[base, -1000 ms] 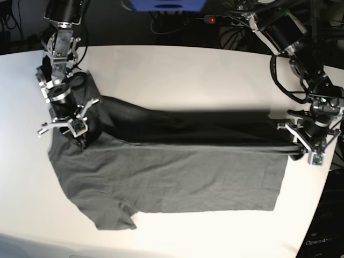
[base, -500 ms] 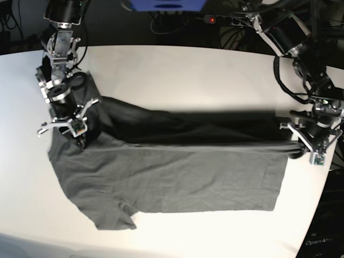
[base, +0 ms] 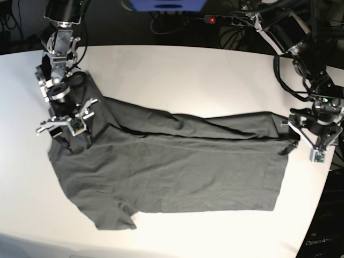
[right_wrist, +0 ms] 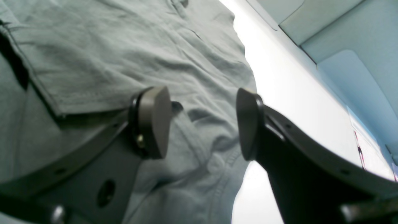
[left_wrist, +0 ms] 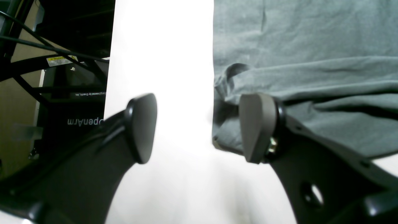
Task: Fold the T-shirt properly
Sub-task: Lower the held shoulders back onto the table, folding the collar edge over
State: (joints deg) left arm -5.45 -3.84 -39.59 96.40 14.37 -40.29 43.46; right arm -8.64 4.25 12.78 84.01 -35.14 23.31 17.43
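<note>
Base view, cloth: the T-shirt lies flat across the middle of the white table, its far part doubled over toward the near part, one sleeve sticking out at the near left.
Base view, arms: the right gripper hangs over the shirt's left end and the left gripper at its right edge; the fingertips are too small here to judge.
Left wrist view: left gripper pads stand well apart with nothing between them; one pad overlaps the T-shirt's hemmed edge, contact unclear.
Left wrist view, extra: a black stand past the table edge.
Right wrist view: right gripper pads apart over rumpled T-shirt cloth, gripping nothing; the arm hides the cloth below.
</note>
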